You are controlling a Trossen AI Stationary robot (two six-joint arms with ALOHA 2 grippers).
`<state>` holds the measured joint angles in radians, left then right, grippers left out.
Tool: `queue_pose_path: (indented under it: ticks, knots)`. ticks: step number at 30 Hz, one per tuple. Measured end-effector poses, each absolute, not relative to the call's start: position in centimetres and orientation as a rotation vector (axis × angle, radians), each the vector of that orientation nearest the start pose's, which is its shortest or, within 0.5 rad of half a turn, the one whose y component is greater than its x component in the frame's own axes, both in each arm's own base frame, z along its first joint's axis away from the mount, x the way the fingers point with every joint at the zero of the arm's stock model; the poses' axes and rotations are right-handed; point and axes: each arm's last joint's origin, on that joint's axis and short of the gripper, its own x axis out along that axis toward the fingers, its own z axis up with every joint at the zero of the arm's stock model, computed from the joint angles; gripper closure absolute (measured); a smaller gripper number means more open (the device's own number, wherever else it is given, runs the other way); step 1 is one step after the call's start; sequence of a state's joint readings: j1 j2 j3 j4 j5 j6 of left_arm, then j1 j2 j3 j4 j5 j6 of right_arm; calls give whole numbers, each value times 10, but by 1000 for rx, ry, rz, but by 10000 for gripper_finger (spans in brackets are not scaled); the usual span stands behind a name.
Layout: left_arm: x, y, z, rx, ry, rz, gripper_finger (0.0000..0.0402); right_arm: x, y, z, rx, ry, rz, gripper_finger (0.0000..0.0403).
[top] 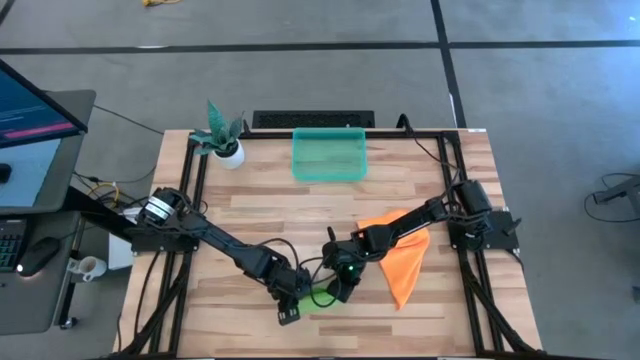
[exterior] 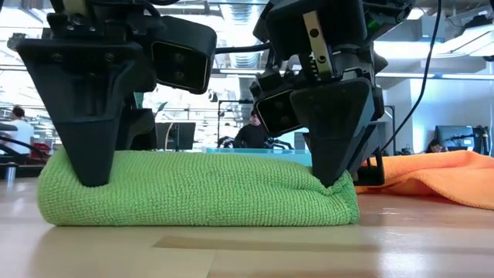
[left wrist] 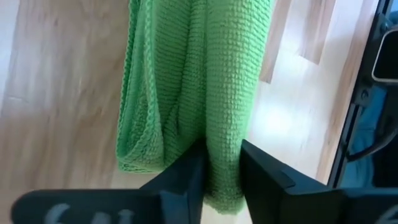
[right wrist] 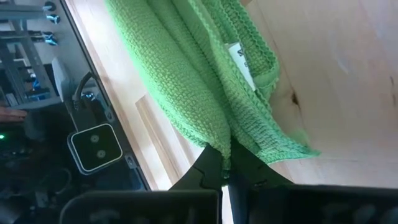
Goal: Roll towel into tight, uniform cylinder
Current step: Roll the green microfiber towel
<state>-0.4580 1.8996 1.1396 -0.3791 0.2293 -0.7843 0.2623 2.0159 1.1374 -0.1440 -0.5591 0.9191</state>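
Both my pincers sit on the green towel (exterior: 197, 189), which lies rolled near the table's (top: 240, 215) front edge. Left pincer (left wrist: 221, 168) stands at one end with its fingers (left wrist: 186, 180) slightly parted, a fold of the cloth between them. Right pincer (right wrist: 225, 167) is at the other end, pressed together on a thin fold of the same towel. From the low view, the roll lies flat and is thicker at my left end. An orange cloth (top: 405, 262) lies beside it, under my right arm.
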Motion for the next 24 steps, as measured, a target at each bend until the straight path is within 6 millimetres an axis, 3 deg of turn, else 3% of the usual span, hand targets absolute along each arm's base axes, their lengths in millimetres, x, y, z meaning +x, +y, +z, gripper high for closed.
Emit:
queue_pose_path:
  ticks: [8, 16, 24]
  knots:
    - [322, -166, 142, -412, 1317, -198, 288, 367, 114, 113, 939, 1315, 216, 385]
    - [310, -157, 155, -271, 1314, -78, 289, 367, 114, 112, 939, 1319, 218, 386]
    - [304, -152, 154, -215, 1363, -47, 289, 366, 114, 112, 937, 1329, 218, 384]
